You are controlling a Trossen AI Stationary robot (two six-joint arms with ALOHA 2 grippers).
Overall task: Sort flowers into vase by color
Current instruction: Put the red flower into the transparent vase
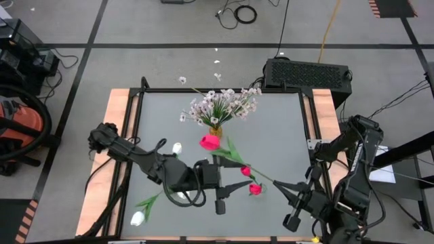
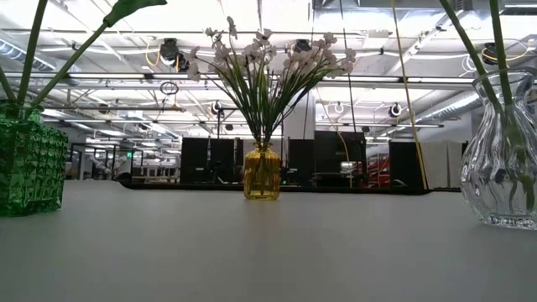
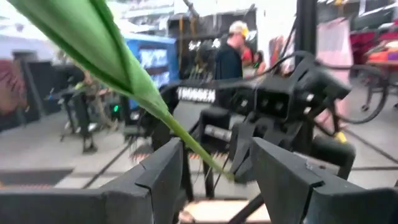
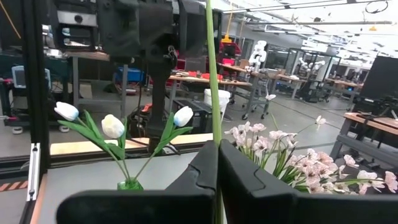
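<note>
Left edge of the table (image 1: pixel 285 146): green vase (image 2: pixel 32 168) with white tulips (image 4: pixel 113 126). From above, three white heads show, one near the left arm's elbow, one partly hidden under that arm and one at the front-left corner; the right wrist view shows three heads standing in that vase.

Left gripper (image 1: pixel 222 194) sits front-centre, high over the table. Its fingers (image 3: pixel 163 174) are parted, and a green stem and leaf (image 3: pixel 112 53) pass through the gap; whether the stem is pinched, cannot tell.

Centre-back: yellow vase (image 2: pixel 262 172), full of the small pale blossom sprays (image 1: pixel 224 104). Open grey surface lies all around it in the low view. A few loose blossoms lie beyond the table's back edge, seen only from above.

Pink-red tulips (image 1: pixel 209 141): the big head is just in front of the yellow vase, two smaller heads sit further right-front, and a long stem runs diagonally toward the right gripper (image 1: pixel 277 184).

Right gripper is near the front-right, fingers (image 4: pixel 245 180) closed tight on a thin upright tulip stem (image 4: pixel 212 68), clear in its wrist view. The clear glass vase (image 2: pixel 503 159) at the right edge holds green stems in the low view; it is hard to make out from above.

The back-right quarter of the table is bare. A person (image 3: pixel 231 53) stands in the room behind, in the left wrist view only.
</note>
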